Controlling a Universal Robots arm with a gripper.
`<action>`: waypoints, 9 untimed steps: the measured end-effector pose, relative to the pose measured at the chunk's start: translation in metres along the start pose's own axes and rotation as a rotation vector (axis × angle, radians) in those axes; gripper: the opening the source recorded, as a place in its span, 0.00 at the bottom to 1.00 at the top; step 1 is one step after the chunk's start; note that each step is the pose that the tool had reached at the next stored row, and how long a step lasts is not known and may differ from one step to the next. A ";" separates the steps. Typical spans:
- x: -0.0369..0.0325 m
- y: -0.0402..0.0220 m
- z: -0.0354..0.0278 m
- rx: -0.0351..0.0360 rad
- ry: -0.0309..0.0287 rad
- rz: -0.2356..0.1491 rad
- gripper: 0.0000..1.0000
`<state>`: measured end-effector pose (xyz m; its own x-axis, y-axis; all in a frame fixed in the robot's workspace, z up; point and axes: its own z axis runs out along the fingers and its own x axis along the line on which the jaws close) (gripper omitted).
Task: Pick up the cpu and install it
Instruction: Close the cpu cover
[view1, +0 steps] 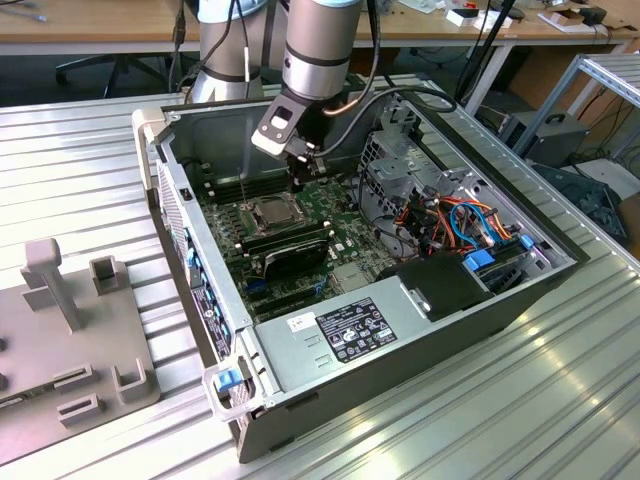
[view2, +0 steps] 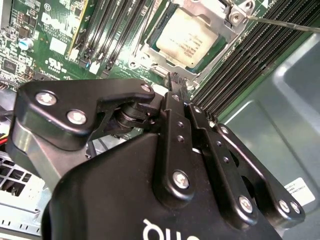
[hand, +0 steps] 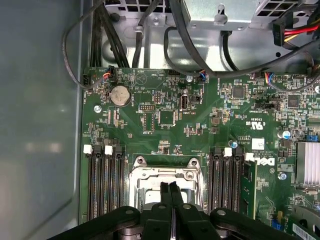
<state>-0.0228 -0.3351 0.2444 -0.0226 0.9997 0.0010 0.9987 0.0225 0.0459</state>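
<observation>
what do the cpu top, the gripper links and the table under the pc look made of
cpu: metal lid by the look, pale grey-silver, dull sheen.
gripper: black matte links, probably coated metal, possibly plastic; bright screws join them.
table: ribbed bare metal, likely aluminium, with streaky reflections.

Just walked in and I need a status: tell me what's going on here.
A robot arm reaches into an open PC case, its pincer down at the motherboard. The CPU already lies in its socket, with the latch lever standing up. The pincer is shut with nothing between its fingers, poised at the socket's edge.
</observation>
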 end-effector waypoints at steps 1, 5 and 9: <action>0.0000 -0.0020 0.0001 0.0000 0.0000 0.000 0.11; 0.0002 -0.0122 0.0009 0.0002 -0.0003 0.000 0.11; 0.0004 -0.0196 0.0023 0.0001 -0.0002 0.000 0.11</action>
<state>-0.0423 -0.3351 0.2413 -0.0226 0.9997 0.0008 0.9987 0.0226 0.0458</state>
